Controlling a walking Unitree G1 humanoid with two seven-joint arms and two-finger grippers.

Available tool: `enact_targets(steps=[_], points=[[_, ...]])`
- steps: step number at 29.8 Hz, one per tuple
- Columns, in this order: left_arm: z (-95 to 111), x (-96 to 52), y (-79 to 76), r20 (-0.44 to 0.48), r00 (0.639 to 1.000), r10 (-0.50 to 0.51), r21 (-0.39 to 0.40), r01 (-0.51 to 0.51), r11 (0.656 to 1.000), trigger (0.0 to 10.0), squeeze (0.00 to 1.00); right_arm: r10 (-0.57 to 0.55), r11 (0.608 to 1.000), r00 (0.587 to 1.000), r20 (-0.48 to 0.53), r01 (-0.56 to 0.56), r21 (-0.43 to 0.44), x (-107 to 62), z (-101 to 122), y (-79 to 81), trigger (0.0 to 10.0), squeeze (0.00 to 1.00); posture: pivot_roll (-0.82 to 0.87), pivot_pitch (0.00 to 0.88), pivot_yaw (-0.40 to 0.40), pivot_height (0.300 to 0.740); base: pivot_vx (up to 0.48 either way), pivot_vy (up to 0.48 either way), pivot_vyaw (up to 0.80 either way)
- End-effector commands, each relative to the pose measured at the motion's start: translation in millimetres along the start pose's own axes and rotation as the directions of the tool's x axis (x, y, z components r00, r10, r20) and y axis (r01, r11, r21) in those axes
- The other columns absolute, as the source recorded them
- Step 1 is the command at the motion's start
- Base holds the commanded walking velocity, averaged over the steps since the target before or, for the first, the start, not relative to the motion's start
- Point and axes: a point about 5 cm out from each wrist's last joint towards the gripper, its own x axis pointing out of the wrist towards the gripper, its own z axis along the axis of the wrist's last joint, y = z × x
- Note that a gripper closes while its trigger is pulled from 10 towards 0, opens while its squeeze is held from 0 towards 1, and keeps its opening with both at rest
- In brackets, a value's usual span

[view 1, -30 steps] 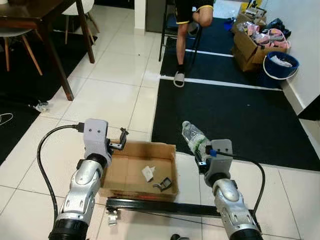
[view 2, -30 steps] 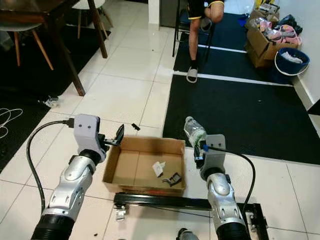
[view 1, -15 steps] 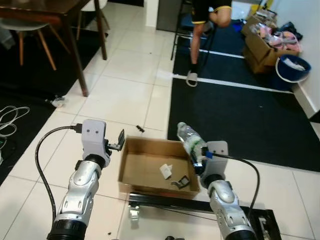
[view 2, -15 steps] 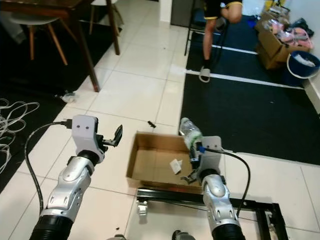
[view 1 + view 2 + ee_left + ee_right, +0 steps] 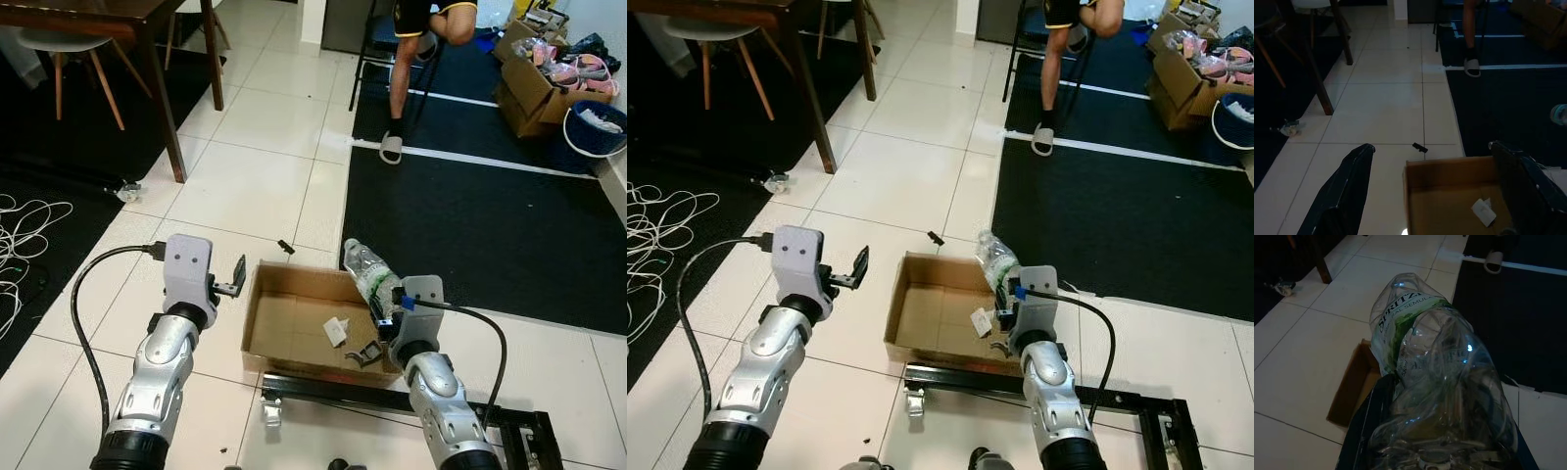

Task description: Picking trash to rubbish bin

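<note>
A clear plastic bottle (image 5: 369, 275) with a green label is held by my right gripper (image 5: 388, 311), which is shut on it above the right rim of an open cardboard box (image 5: 284, 338) on the floor. In the right wrist view the crumpled bottle (image 5: 1435, 377) sits between the fingers (image 5: 1364, 431). Inside the box lie a white paper scrap (image 5: 336, 331) and a dark bit (image 5: 364, 354). My left gripper (image 5: 238, 277) is open just left of the box's far-left corner, with the box (image 5: 1449, 196) between its fingers (image 5: 1342, 191) in the left wrist view.
A small dark piece (image 5: 285, 247) lies on the tiles beyond the box. A crumpled wrapper (image 5: 126, 190) lies by a table leg (image 5: 167, 108). A person's leg (image 5: 400, 88) stands on the dark mat (image 5: 470, 225). White cables (image 5: 24, 255) lie at left. A black frame (image 5: 392, 401) lies in front.
The camera has shifted, so the whole scene sits further right. My right gripper with the bottle has come over the box's right rim. The left gripper stays open.
</note>
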Motion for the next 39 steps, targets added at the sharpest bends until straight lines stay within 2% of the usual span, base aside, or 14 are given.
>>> enact_targets(steps=[1, 19, 39], points=[[-4.5, -3.7, -2.0, -0.012, 1.0, -0.003, -0.016, 0.002, 1.0, 10.0, 0.0, -0.016, 1.0, 1.0, -0.021, 0.016, -0.001, -4.3, -6.6, -5.0, 10.0, 0.0, 0.01, 0.18, -0.021, 0.74, 0.0, 0.0, 0.0], [-0.7, -1.2, -4.8, -0.007, 0.999, -0.049, -0.039, 0.048, 0.998, 10.0, 0.0, -0.02, 1.0, 1.0, -0.017, 0.021, 0.011, -3.6, -6.0, -3.8, 10.0, 0.0, 0.02, 0.175, -0.015, 0.74, 0.0, 0.0, 0.0], [-1.6, -2.4, -5.7, -0.015, 0.998, -0.064, -0.06, 0.063, 0.996, 10.0, 0.0, -0.021, 1.0, 1.0, -0.017, 0.021, 0.012, -3.7, -6.5, -4.0, 10.0, 0.0, 0.02, 0.17, -0.014, 0.74, 0.318, 0.0, 0.0]])
